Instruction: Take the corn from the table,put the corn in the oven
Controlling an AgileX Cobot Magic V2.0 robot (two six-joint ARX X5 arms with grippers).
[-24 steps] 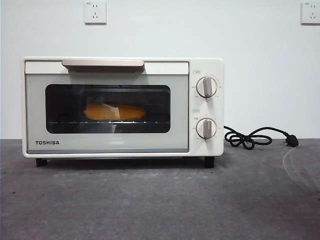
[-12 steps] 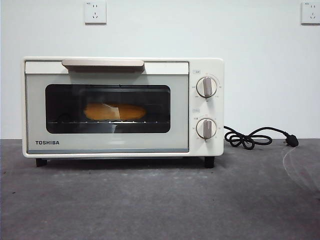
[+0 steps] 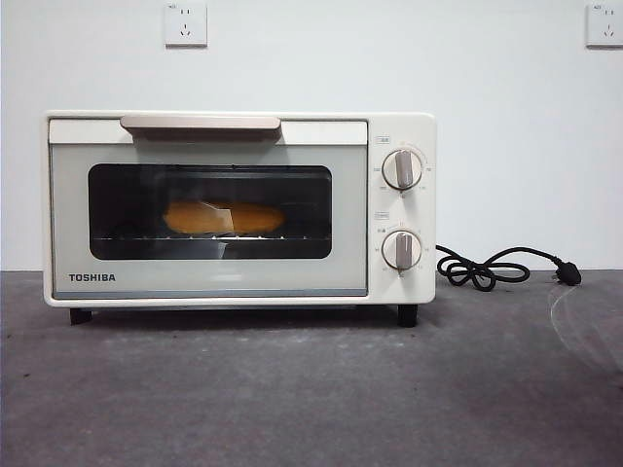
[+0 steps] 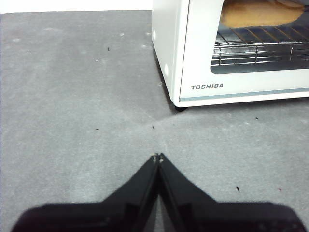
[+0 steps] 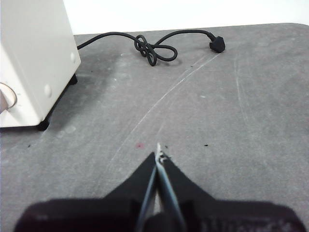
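The left hand (image 4: pixel 158 155) and right hand (image 5: pixel 158 153) both hover with jaws pressed together, holding nothing.

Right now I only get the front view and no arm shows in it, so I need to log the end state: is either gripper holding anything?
Observer: No. The left gripper is shut on nothing, above the dark grey table, off the front corner of the cream-white Toshiba oven.
Operator: And the right one?
Observer: The right gripper is also shut and empty, over bare table on the oven's knob side, toward the coiled black cord.
Operator: Is the cob on the rack?
Observer: Yes, the left wrist view shows the yellow-orange corn lying on the wire rack behind the door glass.
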